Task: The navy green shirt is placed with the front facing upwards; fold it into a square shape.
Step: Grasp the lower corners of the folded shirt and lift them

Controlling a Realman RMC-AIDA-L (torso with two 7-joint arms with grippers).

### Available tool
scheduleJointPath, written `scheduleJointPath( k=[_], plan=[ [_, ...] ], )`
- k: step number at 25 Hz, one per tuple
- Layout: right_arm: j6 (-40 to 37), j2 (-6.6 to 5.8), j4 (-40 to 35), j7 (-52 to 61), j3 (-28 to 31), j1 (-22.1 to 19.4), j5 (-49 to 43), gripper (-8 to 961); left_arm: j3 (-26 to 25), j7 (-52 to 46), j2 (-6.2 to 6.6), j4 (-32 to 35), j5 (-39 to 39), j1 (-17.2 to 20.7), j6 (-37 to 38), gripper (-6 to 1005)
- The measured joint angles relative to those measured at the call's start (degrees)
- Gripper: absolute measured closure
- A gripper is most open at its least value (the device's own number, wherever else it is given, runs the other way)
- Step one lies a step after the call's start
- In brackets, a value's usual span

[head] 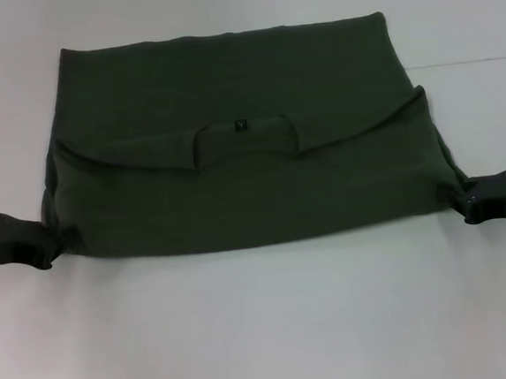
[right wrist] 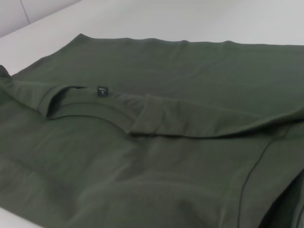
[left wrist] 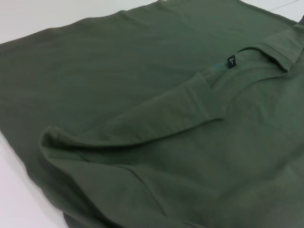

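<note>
White and bare, the desk carried the navy green shirt, which lay spread across its middle, already doubled over once: the collar half had been brought down over the lower half, so that the plain back faced up and the curved neckline sat near the centre. The cloth looked like soft, limp cotton, light enough to lift by its corners but sure to sag and crease between two holds; it would probably grip the surface rather than slide. The best places to take it appeared to be the two near corners of the folded layer, where the edges bunched. The left tool sat at the near left corner and the right tool at the near right one, each touching the hem; the left was closed on cloth, but whether the right was closed on it could not be told. A small dark neck label marked the collar.
</note>
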Motion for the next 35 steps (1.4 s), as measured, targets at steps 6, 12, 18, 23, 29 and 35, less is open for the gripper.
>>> scheduleJointPath(
  k=[6, 12, 18, 23, 29, 35],
  plan=[
    [0.00, -0.04, -0.05, -0.49, 0.14, -0.62, 0.24, 906, -0.41, 5.26, -0.08, 0.02, -1.56, 1.01, 1.93, 920],
    [-3.00, 0.01, -0.18, -3.54, 0.71, -2.40, 1.55, 907, -2.79, 15.21, -0.12, 0.50, -7.70, 4.26, 5.84, 917],
    [-11.48, 0.04, -0.24, -10.08, 3.75, -5.88, 6.58, 907, -6.50, 20.05, -0.20, 1.05, -8.25, 6.41, 9.97, 914],
    [-20.19, 0.09, -0.32, -14.79, 7.51, -9.42, 7.88, 906, -7.34, 21.77, -0.57, 2.76, -8.18, 9.38, 13.05, 912],
    [-26.33, 0.40, 0.47, -18.63, 10.23, -12.47, 7.80, 906, -7.68, 26.47, -2.45, 6.86, -7.82, 14.42, 18.76, 909],
    [-31.13, 0.59, 3.58, -23.45, 10.13, -14.86, 7.64, 906, -11.42, 32.06, -4.14, 10.41, -8.00, 19.63, 24.17, 906]
  ],
)
